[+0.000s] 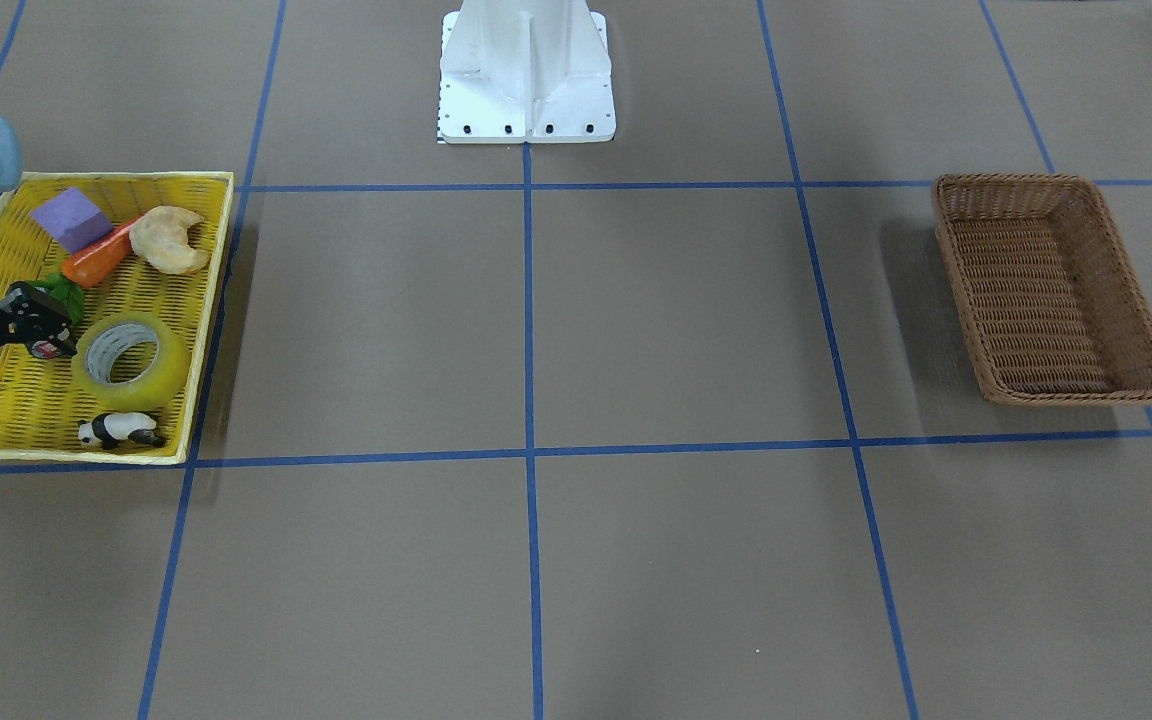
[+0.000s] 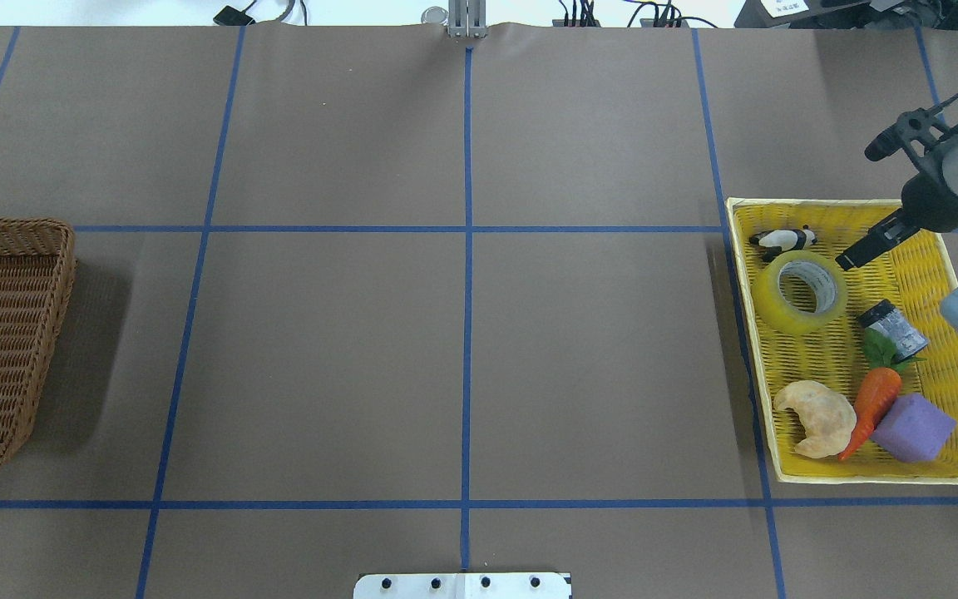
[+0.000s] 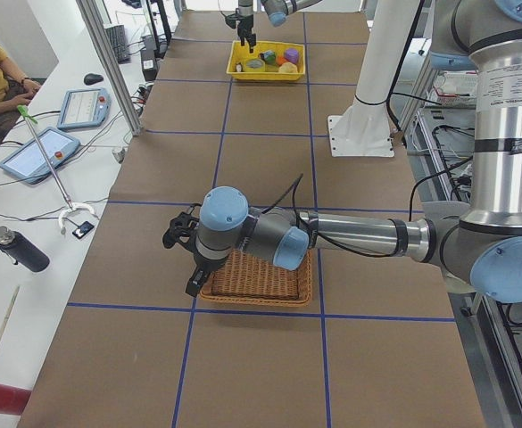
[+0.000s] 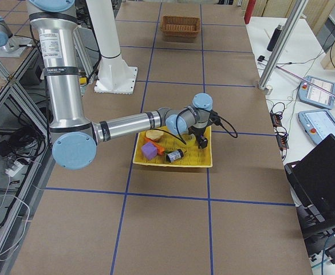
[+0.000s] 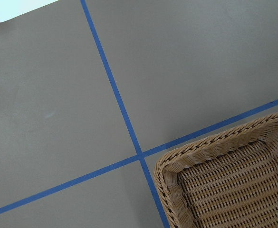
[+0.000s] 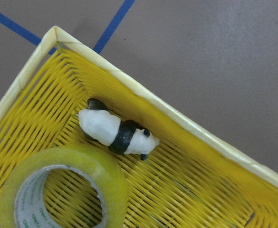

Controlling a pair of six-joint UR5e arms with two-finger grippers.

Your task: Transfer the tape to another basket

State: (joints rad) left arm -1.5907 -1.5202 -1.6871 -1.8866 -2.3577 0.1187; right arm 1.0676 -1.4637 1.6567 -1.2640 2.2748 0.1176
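Note:
The tape (image 1: 172,366), a yellow translucent roll with a white printed core, lies flat in the yellow woven tray (image 1: 126,180). It also shows in the overhead view (image 2: 766,296) and the right wrist view (image 6: 103,167). My right gripper (image 2: 846,259) hangs just above the tray, beside the tape on its outer side. It looks open and empty, not touching the tape. The brown wicker basket (image 2: 30,226) stands empty at the other end of the table (image 1: 1011,181). My left gripper (image 3: 192,287) hovers at the basket's corner (image 5: 215,142). I cannot tell whether it is open.
The tray also holds a panda figure (image 2: 782,240) next to the tape, a silver cylinder with a black end (image 2: 891,324), a carrot (image 2: 876,399), a croissant (image 2: 816,416) and a purple block (image 2: 911,428). The white robot base (image 1: 526,70) stands at mid-table.

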